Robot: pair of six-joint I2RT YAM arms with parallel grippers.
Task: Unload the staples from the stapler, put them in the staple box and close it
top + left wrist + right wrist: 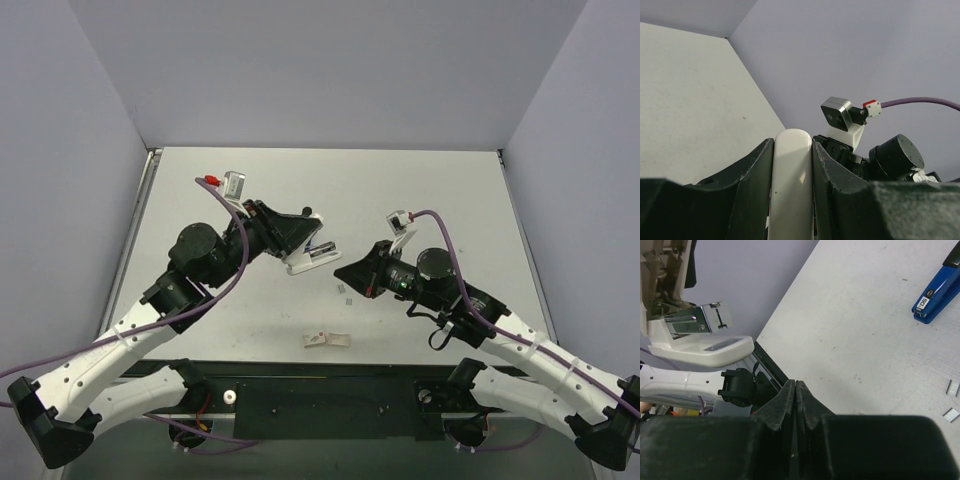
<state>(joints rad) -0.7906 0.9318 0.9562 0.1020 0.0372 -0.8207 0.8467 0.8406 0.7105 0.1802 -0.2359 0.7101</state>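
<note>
The blue stapler (936, 292) with a black end lies flat on the table, apart from both grippers; a bit of blue shows in the top view (323, 250). My left gripper (297, 245) (792, 144) is shut on a white stapler-like body, held above the table beside the stapler. In the right wrist view this white body with a metal channel (695, 324) hangs raised at the upper left. My right gripper (341, 272) (796, 383) is shut and empty, pointing left just right of the stapler. Loose staple strips (345, 292) (953, 388) lie on the table below it.
A small white and red piece (327, 340) lies near the table's front edge. The black base rail (330, 385) runs along the near edge. Grey walls close the left, back and right sides.
</note>
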